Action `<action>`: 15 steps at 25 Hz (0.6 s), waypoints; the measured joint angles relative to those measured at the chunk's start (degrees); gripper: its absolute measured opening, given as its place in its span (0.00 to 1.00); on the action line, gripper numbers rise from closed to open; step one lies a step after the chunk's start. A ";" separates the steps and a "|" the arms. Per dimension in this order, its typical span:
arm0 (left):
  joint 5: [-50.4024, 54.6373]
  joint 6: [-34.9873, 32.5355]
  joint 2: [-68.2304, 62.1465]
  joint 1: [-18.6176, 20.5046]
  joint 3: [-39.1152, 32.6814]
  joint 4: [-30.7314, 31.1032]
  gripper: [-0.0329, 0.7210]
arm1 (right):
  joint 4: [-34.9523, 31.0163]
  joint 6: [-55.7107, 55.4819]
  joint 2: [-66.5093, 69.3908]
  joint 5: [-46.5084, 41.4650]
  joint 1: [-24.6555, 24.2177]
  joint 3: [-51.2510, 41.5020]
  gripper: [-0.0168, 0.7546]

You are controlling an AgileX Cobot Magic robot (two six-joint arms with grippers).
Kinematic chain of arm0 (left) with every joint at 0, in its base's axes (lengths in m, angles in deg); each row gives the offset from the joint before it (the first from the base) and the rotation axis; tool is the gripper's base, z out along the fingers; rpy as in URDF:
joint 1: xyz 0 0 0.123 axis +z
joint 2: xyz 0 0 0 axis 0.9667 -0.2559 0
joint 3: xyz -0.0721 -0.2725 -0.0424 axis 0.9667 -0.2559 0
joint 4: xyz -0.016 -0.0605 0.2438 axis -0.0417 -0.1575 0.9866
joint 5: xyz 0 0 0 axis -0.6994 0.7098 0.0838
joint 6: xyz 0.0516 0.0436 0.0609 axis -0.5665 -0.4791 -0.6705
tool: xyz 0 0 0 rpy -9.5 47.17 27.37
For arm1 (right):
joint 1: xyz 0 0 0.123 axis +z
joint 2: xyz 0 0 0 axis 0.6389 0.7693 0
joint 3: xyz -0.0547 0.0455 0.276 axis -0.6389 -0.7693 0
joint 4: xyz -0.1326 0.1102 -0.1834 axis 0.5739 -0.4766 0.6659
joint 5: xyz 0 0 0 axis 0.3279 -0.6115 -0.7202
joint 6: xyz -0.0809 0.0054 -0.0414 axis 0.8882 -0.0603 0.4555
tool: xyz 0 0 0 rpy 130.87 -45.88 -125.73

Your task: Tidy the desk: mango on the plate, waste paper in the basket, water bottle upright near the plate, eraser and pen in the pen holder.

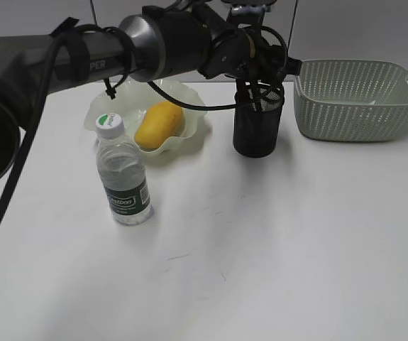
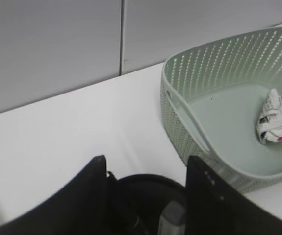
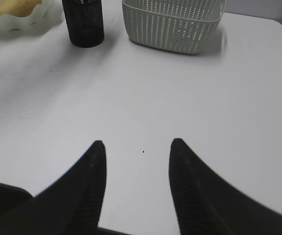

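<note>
Behind the desk (image 1: 296, 249) stands a plain grey wall (image 1: 360, 28), smooth and marked by thin vertical seams. In the left wrist view the wall fills the upper part of the picture, and a thin vertical seam (image 2: 121, 36) divides it into two panels. The seam runs down to the far edge of the desk.
</note>
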 joint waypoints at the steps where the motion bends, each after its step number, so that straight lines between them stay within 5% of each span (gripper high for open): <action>1: 0.76 0.00 0.00 0.00 0.00 0.05 0.56 | 0.00 0.00 0.00 0.00 0.00 0.00 0.47; 5: 8.54 0.00 1.55 0.00 -0.02 -0.06 0.58 | 0.00 -0.06 0.00 0.00 0.00 0.00 0.47; 10: 19.46 -2.44 10.50 -0.63 -1.19 0.19 0.47 | 0.00 -0.01 0.00 0.00 0.00 0.00 0.47; 15: 20.66 -8.37 26.61 -4.97 -14.55 4.38 0.44 | 0.00 -0.01 0.00 0.00 0.00 0.00 0.47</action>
